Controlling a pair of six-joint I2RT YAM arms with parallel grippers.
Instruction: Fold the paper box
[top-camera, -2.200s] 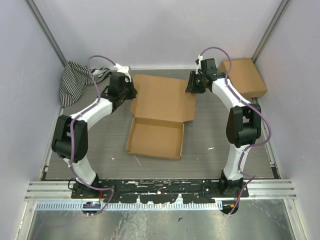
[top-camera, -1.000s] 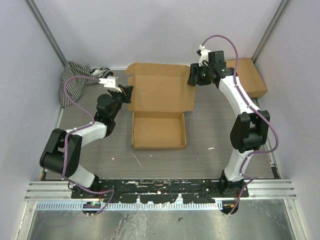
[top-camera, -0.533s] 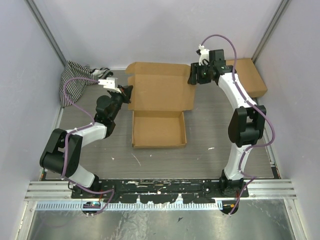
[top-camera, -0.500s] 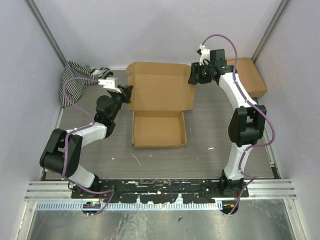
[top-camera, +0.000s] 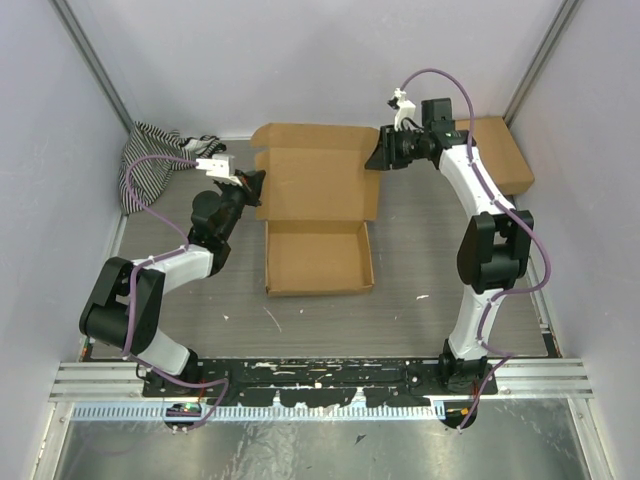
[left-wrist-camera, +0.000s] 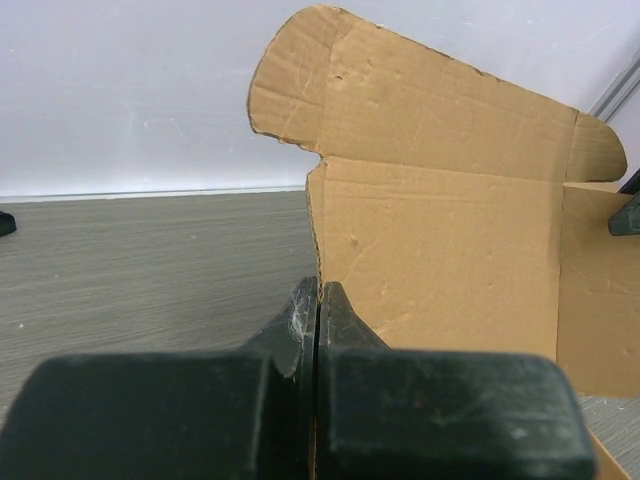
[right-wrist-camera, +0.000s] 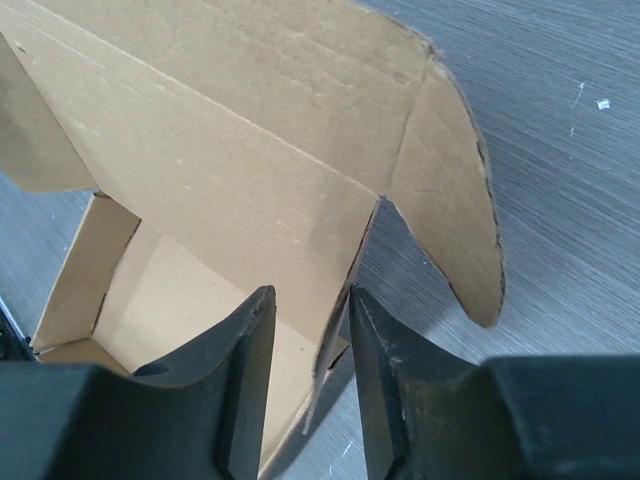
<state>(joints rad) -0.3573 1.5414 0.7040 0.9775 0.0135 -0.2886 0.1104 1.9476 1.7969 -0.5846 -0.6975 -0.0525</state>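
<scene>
Your left gripper (left-wrist-camera: 316, 300) is pinched tight on the paper box (top-camera: 318, 255), at the left edge of its raised lid. Your right gripper (right-wrist-camera: 305, 310) stands part open, fingers astride the lid's right edge. The box's shallow tray rests mid-table (top-camera: 430, 260). Only the right wrist view shows that gap.

The paper box (top-camera: 320, 185) is plain brown, like the smaller box (top-camera: 497, 152). The cloth (top-camera: 143, 165) has black-and-white stripes. The bench (top-camera: 425, 265) is streaked grey. The cables (top-camera: 440, 75) are purple.
</scene>
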